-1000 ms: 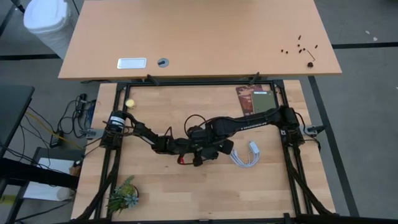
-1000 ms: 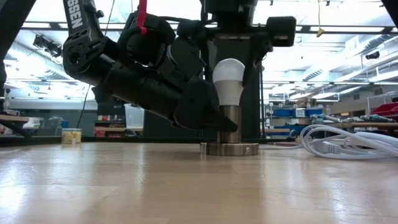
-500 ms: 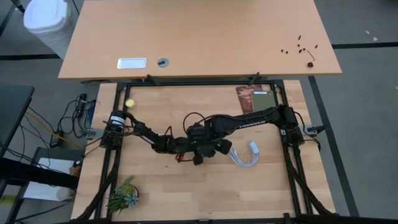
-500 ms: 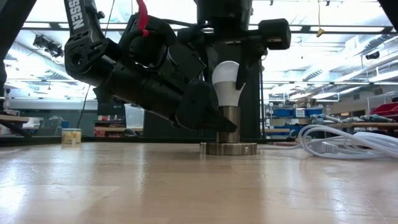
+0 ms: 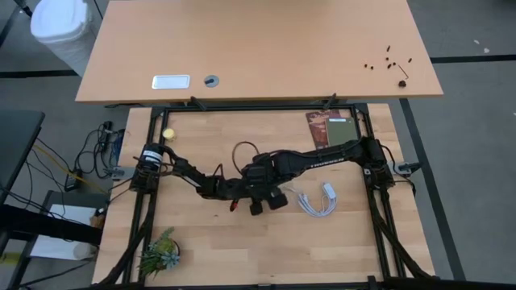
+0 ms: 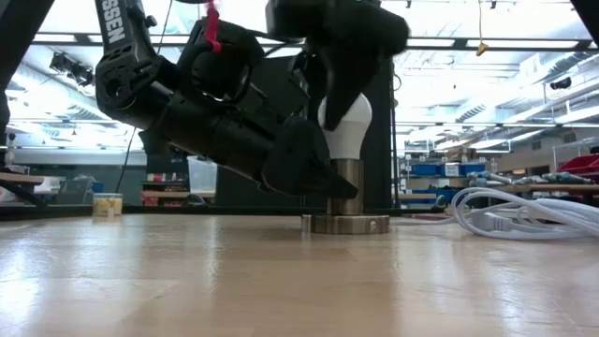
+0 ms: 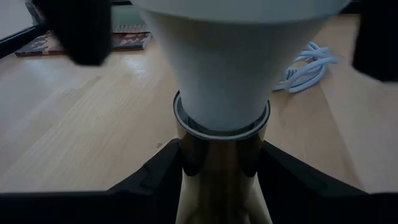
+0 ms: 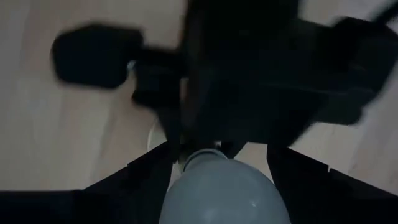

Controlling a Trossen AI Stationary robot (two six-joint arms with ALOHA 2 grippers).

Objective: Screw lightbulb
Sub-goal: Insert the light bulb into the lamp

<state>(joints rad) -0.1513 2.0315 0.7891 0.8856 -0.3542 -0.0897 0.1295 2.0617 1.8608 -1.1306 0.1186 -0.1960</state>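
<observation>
The white lightbulb (image 6: 353,131) stands upright with its base in the upright metal socket (image 6: 347,192), whose flat round foot (image 6: 346,224) rests on the wooden table near its middle. My left gripper (image 6: 335,187) reaches in low from the table's left and is shut on the socket's column. My right gripper (image 6: 339,89) comes down from above and is shut on the bulb. In the high view my right gripper (image 5: 264,193) hides both bulb and socket. My left gripper pinches the socket's column (image 7: 221,165) between its two fingers (image 7: 155,183), just under the bulb's neck. The fingers come slanting down from the table's left. The socket stands upright with its foot on the table. My right gripper holds the bulb's rounded dome (image 8: 224,193) between its two fingers (image 8: 140,180), from above and pointing down. The bulb stands upright in the socket.
A coiled white cord with a plug (image 5: 318,199) lies just right of the socket and shows in the low view (image 6: 524,211). A brown book (image 5: 330,129) lies at the far right, a small yellow thing (image 5: 168,134) at the far left, a small plant (image 5: 159,254) at the near left.
My right gripper has turned about the bulb's upright axis: its fingers now stand at other sides of the bulb, and its wrist cable has swung. My left gripper and the socket have kept still.
</observation>
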